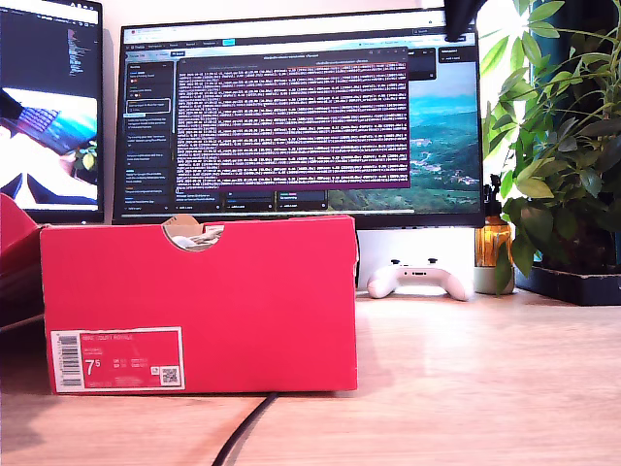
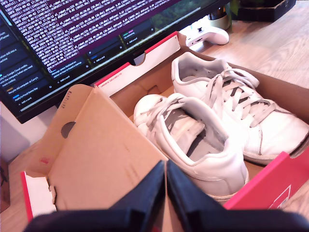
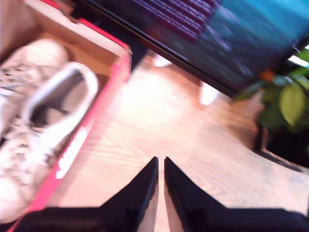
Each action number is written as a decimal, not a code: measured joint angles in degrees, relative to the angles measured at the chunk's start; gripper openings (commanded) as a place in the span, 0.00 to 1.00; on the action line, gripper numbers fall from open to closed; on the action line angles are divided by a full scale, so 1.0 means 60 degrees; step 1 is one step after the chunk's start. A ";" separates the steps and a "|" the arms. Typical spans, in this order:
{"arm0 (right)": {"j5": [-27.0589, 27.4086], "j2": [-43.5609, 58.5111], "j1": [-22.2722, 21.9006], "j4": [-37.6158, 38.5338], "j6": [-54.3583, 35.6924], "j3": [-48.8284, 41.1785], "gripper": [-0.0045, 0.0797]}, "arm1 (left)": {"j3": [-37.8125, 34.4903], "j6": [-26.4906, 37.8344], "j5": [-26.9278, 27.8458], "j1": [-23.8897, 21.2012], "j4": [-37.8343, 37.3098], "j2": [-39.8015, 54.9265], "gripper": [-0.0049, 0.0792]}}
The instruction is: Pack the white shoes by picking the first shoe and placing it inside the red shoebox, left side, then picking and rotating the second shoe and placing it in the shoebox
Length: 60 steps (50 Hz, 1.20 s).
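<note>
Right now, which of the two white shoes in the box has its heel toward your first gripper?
The sneaker nearer the cardboard lid: this shoe turns its heel toward my first gripper. The other shoe lies reversed, heel toward the monitor.

Two white shoes, one red shoebox

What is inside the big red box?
The red shoebox holds two white shoes, side by side and pointing opposite ways. One shoe covers part of the box floor, and the box wall hides the other's sole.
</note>
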 measured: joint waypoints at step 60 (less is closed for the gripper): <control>-0.0393 -0.6692 -0.3031 1.2681 0.0193 -1.4141 0.05 | -0.1217 -0.2412 -0.0499 0.1206 0.3071 -0.0856 0.04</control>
